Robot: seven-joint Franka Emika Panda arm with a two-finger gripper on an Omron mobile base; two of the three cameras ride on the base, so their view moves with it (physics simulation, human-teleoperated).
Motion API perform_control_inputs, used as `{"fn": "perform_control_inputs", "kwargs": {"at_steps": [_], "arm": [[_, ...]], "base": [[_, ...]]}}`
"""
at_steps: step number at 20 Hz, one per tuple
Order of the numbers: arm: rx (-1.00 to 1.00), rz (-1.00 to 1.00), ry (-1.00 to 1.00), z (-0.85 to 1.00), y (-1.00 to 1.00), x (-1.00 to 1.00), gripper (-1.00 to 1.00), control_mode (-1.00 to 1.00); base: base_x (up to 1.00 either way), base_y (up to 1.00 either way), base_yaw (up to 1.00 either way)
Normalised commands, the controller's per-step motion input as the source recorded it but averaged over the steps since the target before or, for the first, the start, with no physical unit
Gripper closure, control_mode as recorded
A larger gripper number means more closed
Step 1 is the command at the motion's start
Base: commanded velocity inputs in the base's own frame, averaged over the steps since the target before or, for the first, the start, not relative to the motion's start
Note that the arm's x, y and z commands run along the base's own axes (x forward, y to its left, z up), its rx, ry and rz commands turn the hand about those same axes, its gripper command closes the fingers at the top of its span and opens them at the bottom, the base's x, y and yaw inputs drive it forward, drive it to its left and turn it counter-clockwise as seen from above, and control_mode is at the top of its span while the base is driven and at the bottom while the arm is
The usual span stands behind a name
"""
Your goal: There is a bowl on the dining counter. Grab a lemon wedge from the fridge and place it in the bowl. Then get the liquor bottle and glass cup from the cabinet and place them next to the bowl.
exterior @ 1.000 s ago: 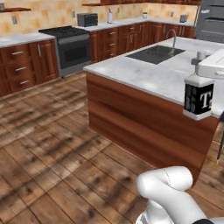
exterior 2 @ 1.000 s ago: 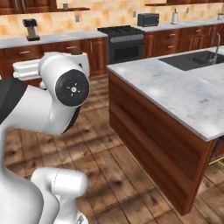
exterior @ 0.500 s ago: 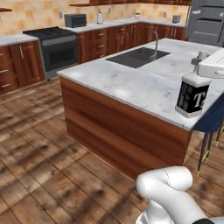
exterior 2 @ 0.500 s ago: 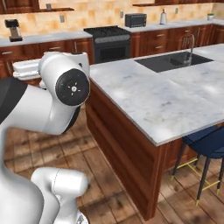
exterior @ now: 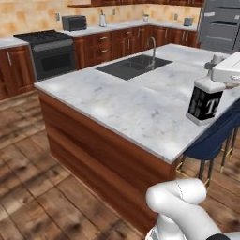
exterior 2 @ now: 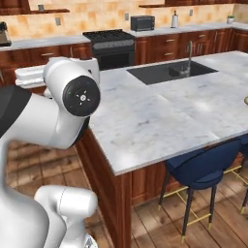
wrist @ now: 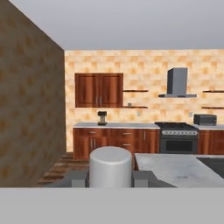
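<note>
The liquor bottle [exterior: 204, 100] hangs upright in front of the robot, short of the worktop [exterior: 131, 101], its grey cap [wrist: 110, 166] pinched between the fingertips [wrist: 76, 178] of the hand [wrist: 110, 179]. Since a second ago the whole view has slid: the base has driven, bringing the sink [exterior: 133, 66] and a blue stool [exterior 2: 203, 169] closer. The arm reaches level, hand extended forward.

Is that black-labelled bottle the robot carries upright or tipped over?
Upright: the liquor bottle hangs vertical, cap up, in the gripper.
</note>
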Motion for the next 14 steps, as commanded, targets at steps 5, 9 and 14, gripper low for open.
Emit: {"fn": "perform_control_inputs", "kwargs": {"at_steps": [5, 9, 14], "arm": [[0.0, 0.0, 0.0, 0.0, 0.0, 0.0, 1.0, 1.0], [0.0, 0.0, 0.0, 0.0, 0.0, 0.0, 1.0, 1.0], [0.0, 0.0, 0.0, 0.0, 0.0, 0.0, 1.0, 1.0]], "base": [[0.09, -1.0, 0.17], [0.01, -1.0, 0.22], [0.13, -0.81, 0.31]]}}
